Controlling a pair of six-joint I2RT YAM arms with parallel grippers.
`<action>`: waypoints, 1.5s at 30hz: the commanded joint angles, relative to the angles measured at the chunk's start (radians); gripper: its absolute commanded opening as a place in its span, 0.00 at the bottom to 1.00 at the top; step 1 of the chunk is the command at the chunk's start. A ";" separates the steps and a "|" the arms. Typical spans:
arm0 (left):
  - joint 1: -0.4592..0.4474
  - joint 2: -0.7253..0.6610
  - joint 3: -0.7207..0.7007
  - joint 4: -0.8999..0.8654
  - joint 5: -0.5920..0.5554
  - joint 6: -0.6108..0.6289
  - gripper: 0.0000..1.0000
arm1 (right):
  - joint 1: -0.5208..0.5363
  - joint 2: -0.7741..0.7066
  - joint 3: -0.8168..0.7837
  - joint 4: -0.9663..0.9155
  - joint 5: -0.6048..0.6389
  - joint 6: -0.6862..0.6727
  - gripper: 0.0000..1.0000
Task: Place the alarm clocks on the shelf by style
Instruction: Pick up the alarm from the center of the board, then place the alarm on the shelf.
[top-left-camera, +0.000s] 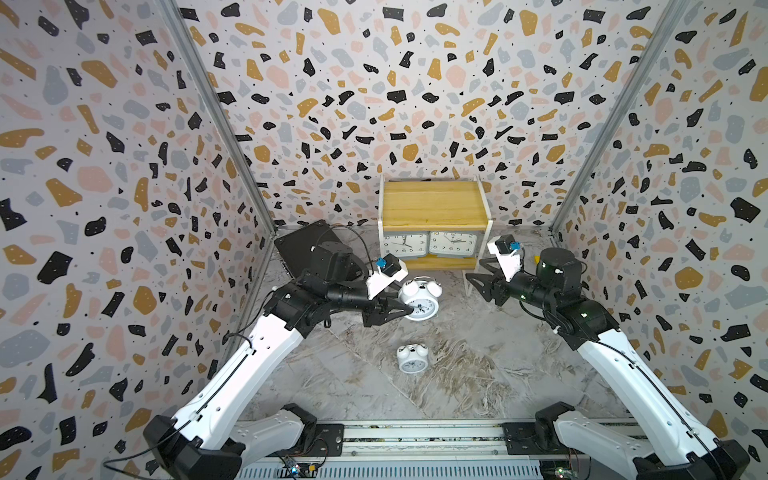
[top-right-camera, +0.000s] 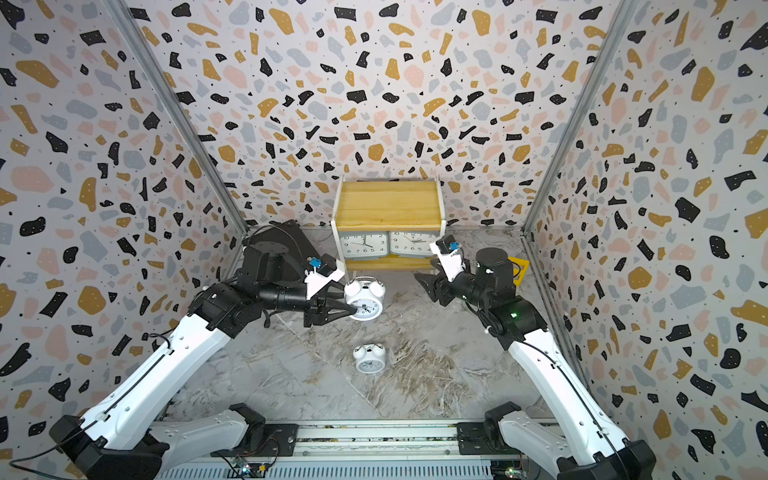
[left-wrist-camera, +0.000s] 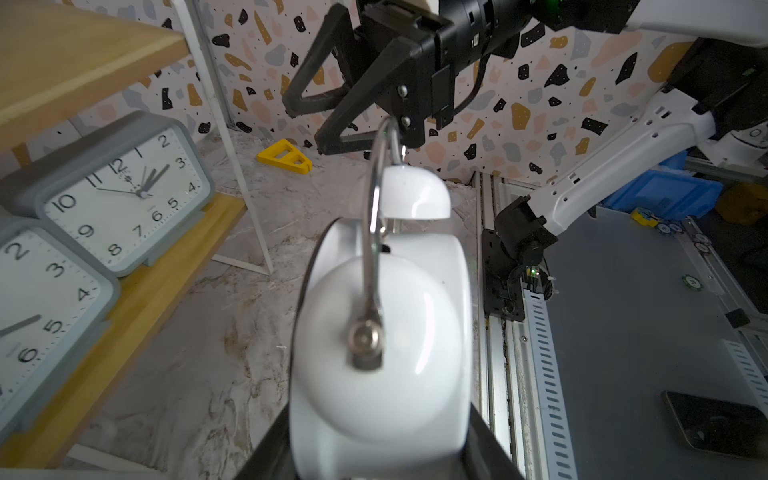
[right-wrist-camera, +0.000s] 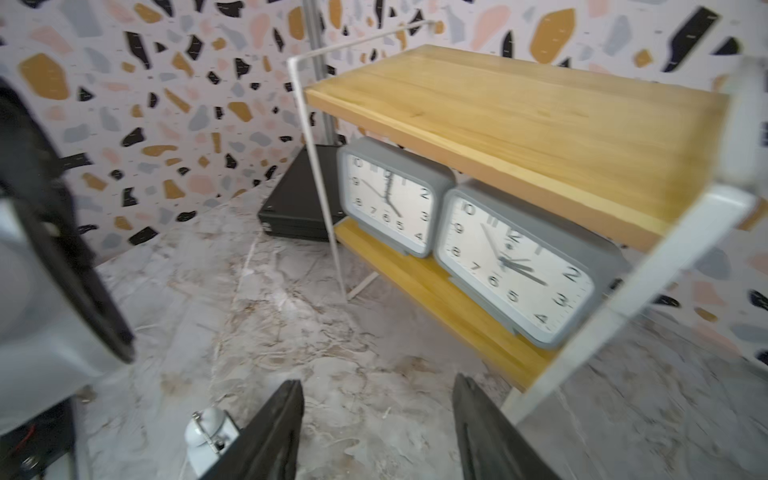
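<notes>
The shelf (top-left-camera: 434, 208) (top-right-camera: 388, 203) stands at the back wall, its top board bare. Two grey alarm clocks (top-left-camera: 405, 244) (top-left-camera: 453, 243) sit side by side on its lower board (right-wrist-camera: 453, 307). My left gripper (top-left-camera: 413, 307) (left-wrist-camera: 380, 457) is shut on a white twin-bell clock (top-left-camera: 419, 301) (left-wrist-camera: 380, 332), held in front of the shelf and a little to its left. A second twin-bell clock (top-left-camera: 411, 358) (top-right-camera: 369, 358) lies on the floor nearer the front. My right gripper (top-left-camera: 476, 284) (right-wrist-camera: 378, 399) hangs open and empty by the shelf's right front leg.
A black flat case (top-left-camera: 299, 245) lies in the back left corner behind my left arm. A yellow triangular piece (top-right-camera: 519, 266) (left-wrist-camera: 284, 156) lies on the floor right of the shelf. Patterned walls close in on three sides.
</notes>
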 joint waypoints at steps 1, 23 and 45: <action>0.010 -0.010 0.084 0.067 -0.058 -0.064 0.36 | -0.023 -0.024 -0.014 0.073 0.214 0.074 0.63; 0.098 0.293 0.521 0.069 -0.171 -0.129 0.37 | -0.099 0.180 0.037 0.286 0.240 0.098 0.69; 0.207 0.520 0.670 0.202 -0.069 -0.159 0.37 | -0.099 0.300 0.067 0.372 0.178 0.054 0.29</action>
